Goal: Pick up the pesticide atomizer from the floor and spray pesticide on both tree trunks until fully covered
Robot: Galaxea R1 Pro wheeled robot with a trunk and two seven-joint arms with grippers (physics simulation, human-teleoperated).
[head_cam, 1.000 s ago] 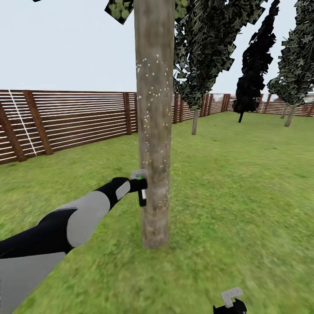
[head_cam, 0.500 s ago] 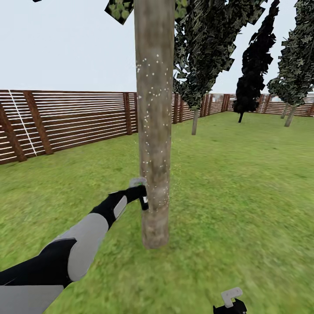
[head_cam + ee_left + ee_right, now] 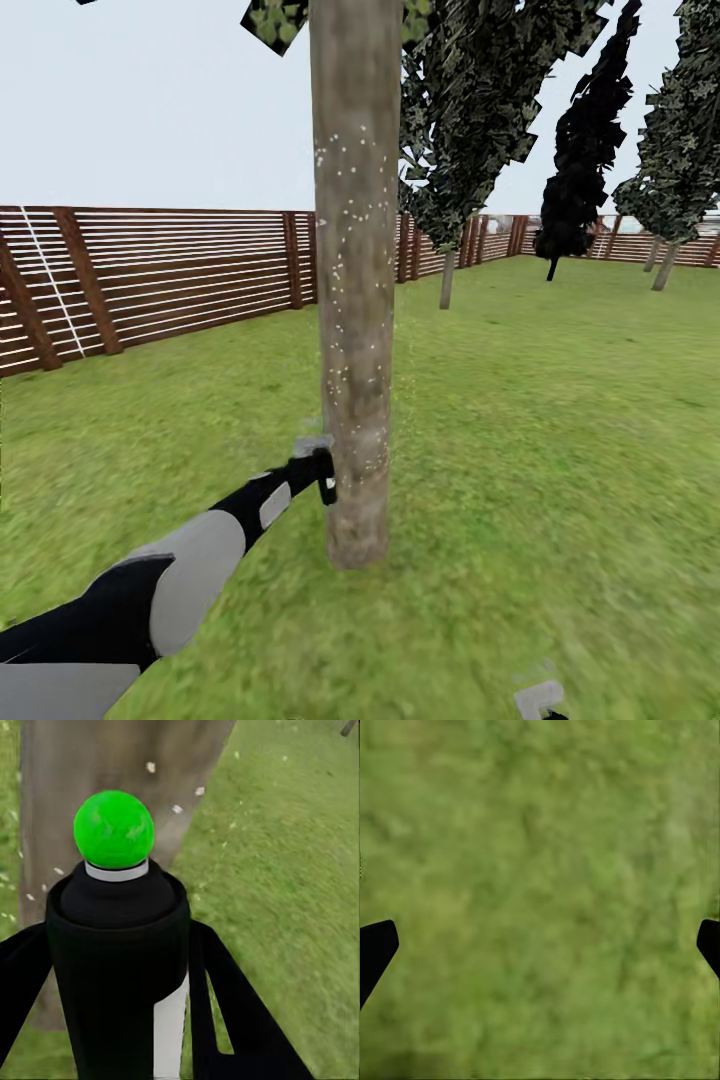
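Observation:
A thick mottled grey-brown tree trunk (image 3: 355, 300) stands straight ahead on the lawn, dotted with white specks. My left gripper (image 3: 318, 468) reaches to the trunk's lower left side, shut on the pesticide atomizer (image 3: 326, 480), which is held a short way off the bark. In the left wrist view the atomizer (image 3: 120, 945) is a black bottle with a green ball top and a pale stripe, held between the black fingers (image 3: 225, 1005), with the trunk (image 3: 97, 757) close behind it. My right gripper (image 3: 540, 698) hangs low at the frame's bottom edge, and in its wrist view the right gripper (image 3: 540, 945) is open over bare grass.
A brown slatted fence (image 3: 160, 275) runs along the left and far side. Dark conifers (image 3: 470, 120) stand behind and to the right of the trunk. Open lawn (image 3: 560, 420) stretches to the right.
My left arm has moved down the trunk with the atomizer, a little nearer the base. The right gripper has dropped lower in the head view.

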